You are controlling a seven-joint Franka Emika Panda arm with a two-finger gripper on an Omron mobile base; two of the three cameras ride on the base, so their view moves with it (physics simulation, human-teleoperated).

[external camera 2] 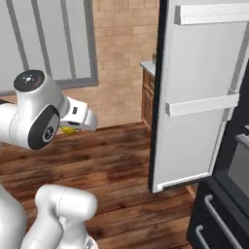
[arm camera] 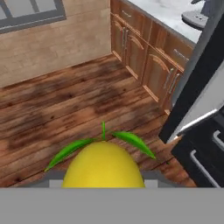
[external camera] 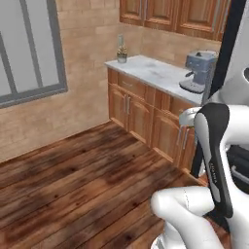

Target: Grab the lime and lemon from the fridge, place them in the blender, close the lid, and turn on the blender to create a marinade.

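Around us we see a wooden plank floor (external camera: 78,180), a brick wall (external camera: 82,73) with a grey-framed window (external camera: 29,53), and a run of wooden base cupboards (external camera: 146,114) carrying a pale marble counter (external camera: 155,73). At the counter's far corner, against the wall, stands a small jar with a plant (external camera: 121,51); nearer its right end sits a grey-blue coffee machine (external camera: 198,70), with wooden wall cupboards (external camera: 175,14) above. The fridge (external camera 2: 199,97) has its door swung open: in the right base view the pale inner face with two white door bins stands upright between us and the counter, its black edge cutting across the cupboards, and below right of it is a dark drawer front with grey bar handles (external camera 2: 219,219). In the left base view the same dark door edge rises at the right, partly hiding the coffee machine, and our own white arm covers the lower right. The lemon (arm camera: 104,165) sits right at our pincer (arm camera: 104,186): in the hand view the yellow fruit with its green leaves rises at the bottom centre, directly between the fingers, whose tips it covers, and it hangs above the bare floor, well apart from the counter and left of the open door. In the right base view a sliver of yellow shows just under the hand. The jaws stand partly apart, clamped on the lemon.
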